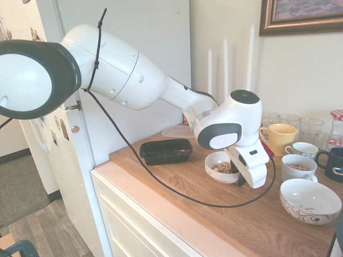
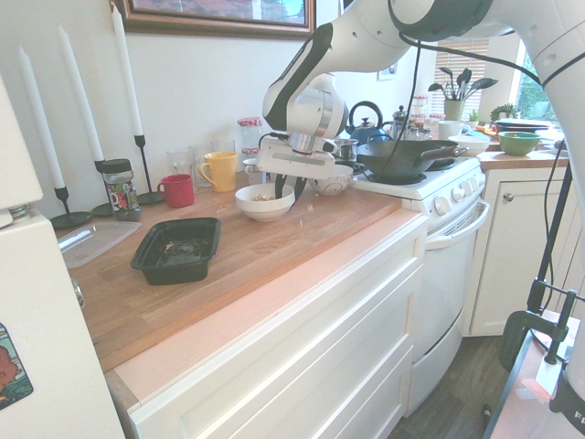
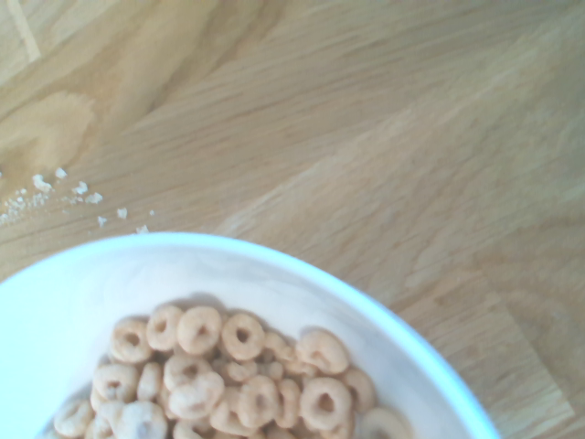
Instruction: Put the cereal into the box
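While the shallow black plastic box waits at the left of the wooden counter, the tan cereal rings sit in a small white bowl, close beside it. The fingers of the gripper, at the bowl's rim, are not yet closed; a firm rim grasp seems needed before the bowl is carried across and tipped.

Yellow mug, red mug, black wok on stove.

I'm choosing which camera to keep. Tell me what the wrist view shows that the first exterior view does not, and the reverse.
Only the wrist view shows the ring shape of the light tan cereal pieces and pale crumbs on the wood. Only the first exterior view shows the shallow black plastic tray, the white arm's gripper beside the bowl, and the yellow mug. Both show the round white bowl holding cereal on the wooden countertop.
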You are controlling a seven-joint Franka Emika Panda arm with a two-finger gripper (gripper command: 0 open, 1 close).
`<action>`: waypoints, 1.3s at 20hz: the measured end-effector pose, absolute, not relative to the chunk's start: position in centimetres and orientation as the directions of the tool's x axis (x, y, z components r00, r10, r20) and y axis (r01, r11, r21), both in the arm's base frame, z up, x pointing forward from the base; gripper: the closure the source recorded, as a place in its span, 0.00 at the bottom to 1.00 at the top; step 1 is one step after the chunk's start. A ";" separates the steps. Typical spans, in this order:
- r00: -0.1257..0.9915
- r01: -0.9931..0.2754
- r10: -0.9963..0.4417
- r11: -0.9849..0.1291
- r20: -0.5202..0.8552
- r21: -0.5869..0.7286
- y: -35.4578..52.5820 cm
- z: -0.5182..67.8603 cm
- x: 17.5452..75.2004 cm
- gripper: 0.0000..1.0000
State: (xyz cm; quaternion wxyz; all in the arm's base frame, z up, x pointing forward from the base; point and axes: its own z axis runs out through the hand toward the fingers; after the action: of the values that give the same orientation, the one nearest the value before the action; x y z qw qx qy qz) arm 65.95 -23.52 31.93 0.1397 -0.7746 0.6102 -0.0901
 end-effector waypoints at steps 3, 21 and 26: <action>0.240 -0.919 -0.970 -0.216 -0.032 -0.329 -23.7 32.4 66.1 1.00; 0.294 -0.907 -0.956 -0.277 -0.005 -0.318 -23.7 34.9 68.0 1.00; 0.319 -0.901 -0.948 -0.309 0.018 -0.306 -23.6 36.1 68.5 1.00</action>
State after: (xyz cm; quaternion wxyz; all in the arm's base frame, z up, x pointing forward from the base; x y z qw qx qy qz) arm 68.54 -23.60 36.08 0.1206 -0.8030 0.5755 -0.0976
